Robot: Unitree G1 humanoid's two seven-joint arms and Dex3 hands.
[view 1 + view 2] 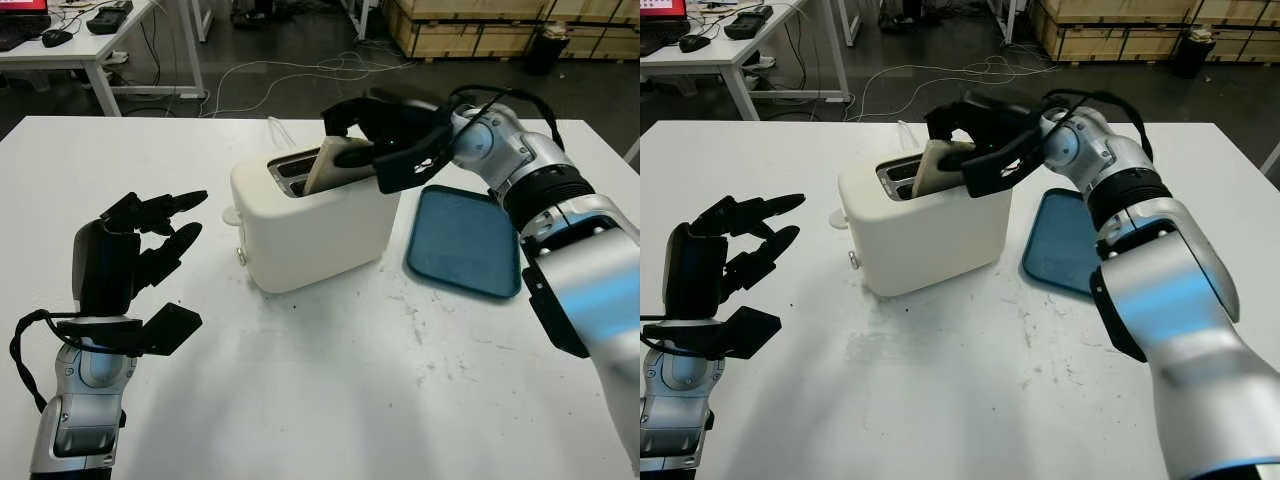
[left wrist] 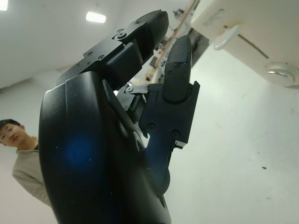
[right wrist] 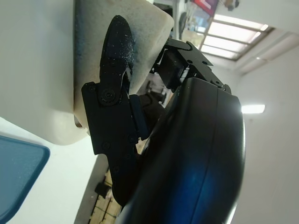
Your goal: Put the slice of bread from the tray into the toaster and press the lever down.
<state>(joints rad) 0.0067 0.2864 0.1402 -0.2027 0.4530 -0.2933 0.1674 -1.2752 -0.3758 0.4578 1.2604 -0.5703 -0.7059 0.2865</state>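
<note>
A cream toaster stands mid-table with its slots facing up. A pale slice of bread leans in the near slot, partly sunk, its upper half sticking out. My right hand reaches over the toaster from the right and is shut on the bread, with a finger pressed against the slice. The toaster's lever is on its left end face, up. The blue tray lies bare to the right of the toaster. My left hand is open, held above the table left of the toaster.
The white table has bare room in front of the toaster. Desks, cables on the floor and wooden pallets lie beyond the far edge. A person shows in the left wrist view behind my hand.
</note>
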